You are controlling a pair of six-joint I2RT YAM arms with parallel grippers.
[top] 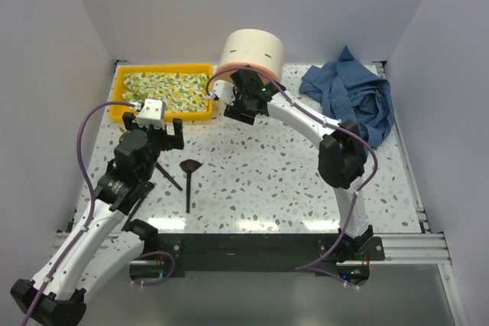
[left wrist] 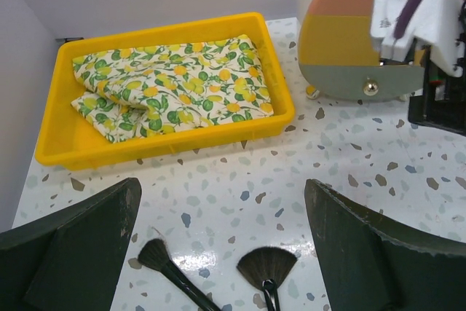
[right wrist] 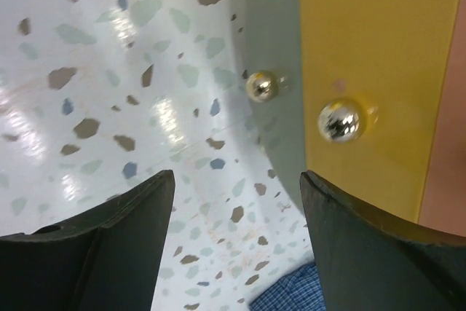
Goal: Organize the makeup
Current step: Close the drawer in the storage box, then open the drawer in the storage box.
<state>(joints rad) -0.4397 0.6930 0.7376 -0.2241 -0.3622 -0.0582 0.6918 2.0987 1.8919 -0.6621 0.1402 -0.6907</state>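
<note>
My left pincer [left wrist: 222,187] spread wide, empty, just by the fan brush [left wrist: 267,267] and round brush [left wrist: 156,256], my right pincer [right wrist: 237,178] apart too, facing two silver knobs [right wrist: 338,120]

the right gripper [right wrist: 237,180] held its dark jaws wide above a glossy white speckled tabletop [right wrist: 95,71]. ahead stood a rounded cabinet [right wrist: 378,27] banded grey-green, yellow and pink, with two shiny metal ball knobs [right wrist: 341,120]. blue checked cloth [right wrist: 287,295] edged the bottom.

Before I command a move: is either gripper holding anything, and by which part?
Nothing. The left gripper is open near the brushes, the right gripper open near the knobs.
</note>
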